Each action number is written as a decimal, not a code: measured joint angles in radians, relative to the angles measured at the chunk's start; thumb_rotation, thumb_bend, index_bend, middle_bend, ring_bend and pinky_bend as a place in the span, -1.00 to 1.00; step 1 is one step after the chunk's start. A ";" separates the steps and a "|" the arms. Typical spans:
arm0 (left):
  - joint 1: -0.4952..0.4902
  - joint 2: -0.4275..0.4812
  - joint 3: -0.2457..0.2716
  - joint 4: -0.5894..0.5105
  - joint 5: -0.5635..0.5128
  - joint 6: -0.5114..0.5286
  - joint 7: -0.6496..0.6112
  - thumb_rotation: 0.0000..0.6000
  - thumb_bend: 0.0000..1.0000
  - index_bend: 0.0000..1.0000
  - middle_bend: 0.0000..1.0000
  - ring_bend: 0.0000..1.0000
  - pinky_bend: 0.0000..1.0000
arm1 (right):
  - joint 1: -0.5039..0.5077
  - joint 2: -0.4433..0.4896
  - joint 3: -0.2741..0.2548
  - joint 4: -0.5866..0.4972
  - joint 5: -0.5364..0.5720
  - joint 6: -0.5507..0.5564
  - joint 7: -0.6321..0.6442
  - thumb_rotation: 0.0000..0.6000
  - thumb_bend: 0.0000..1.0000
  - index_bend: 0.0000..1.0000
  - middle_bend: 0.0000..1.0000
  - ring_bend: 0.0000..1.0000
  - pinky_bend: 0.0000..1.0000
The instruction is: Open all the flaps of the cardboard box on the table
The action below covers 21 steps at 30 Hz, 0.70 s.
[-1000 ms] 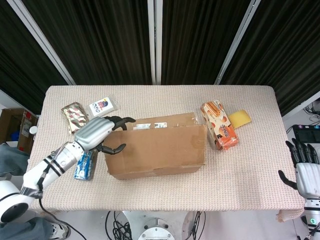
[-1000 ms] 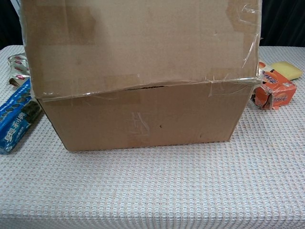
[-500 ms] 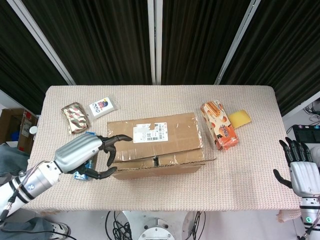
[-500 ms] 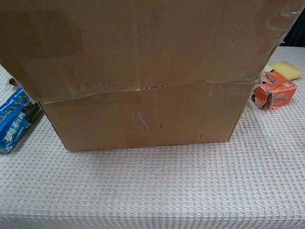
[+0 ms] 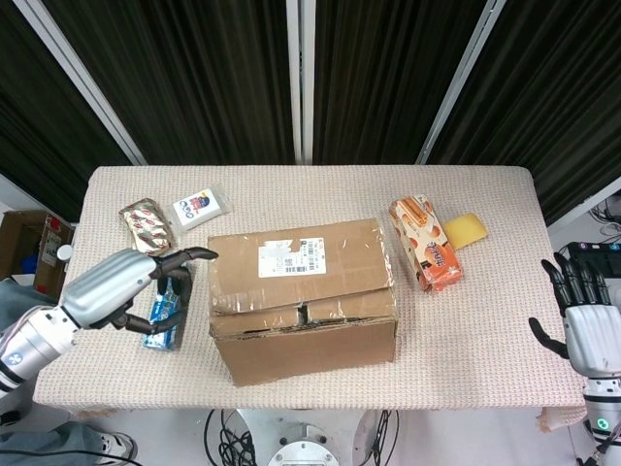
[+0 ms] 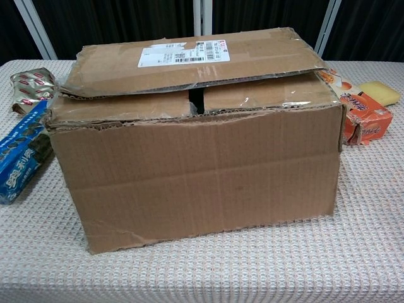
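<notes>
The brown cardboard box [image 5: 301, 291] [image 6: 196, 164] stands upright in the middle of the table. Its top flap with the white shipping label [image 5: 291, 256] [image 6: 183, 53] lies down over two inner flaps, with a dark slot between them at the front. My left hand [image 5: 126, 282] hovers to the left of the box, fingers apart and curled, holding nothing and clear of the cardboard. Off the table's right edge, my right hand [image 5: 587, 325] is raised with its fingers spread and empty. Neither hand shows in the chest view.
A blue snack packet [image 5: 163, 318] [image 6: 19, 158] lies under my left hand beside the box. A brown-red packet [image 5: 144, 227] and a white pouch [image 5: 200, 208] lie at the back left. An orange box [image 5: 425, 243] [image 6: 363, 117] and a yellow sponge [image 5: 466, 230] lie to the right.
The box has stayed in place, and its raised front flap has swung down over its front. My left hand has let go and drawn back to the left. The right hand barely moved.
</notes>
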 measured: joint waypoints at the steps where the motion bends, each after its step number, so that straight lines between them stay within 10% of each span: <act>1: 0.008 -0.010 0.001 0.002 -0.028 0.008 0.054 1.00 -0.29 -0.64 -0.30 -0.37 -0.06 | 0.007 0.009 0.004 -0.018 -0.005 -0.004 -0.008 1.00 -0.64 -1.00 -1.00 -1.00 -1.00; 12: 0.146 -0.313 0.075 0.118 -0.394 0.168 0.867 1.00 -0.70 -0.68 -0.59 -0.62 -0.38 | 0.194 0.111 0.070 -0.292 -0.066 -0.199 -0.200 1.00 -0.96 -1.00 -1.00 -1.00 -1.00; 21: 0.318 -0.610 0.159 0.377 -0.487 0.404 0.983 1.00 -0.70 -0.68 -0.59 -0.62 -0.40 | 0.344 0.086 0.104 -0.420 -0.052 -0.387 -0.361 1.00 -1.00 -1.00 -1.00 -1.00 -1.00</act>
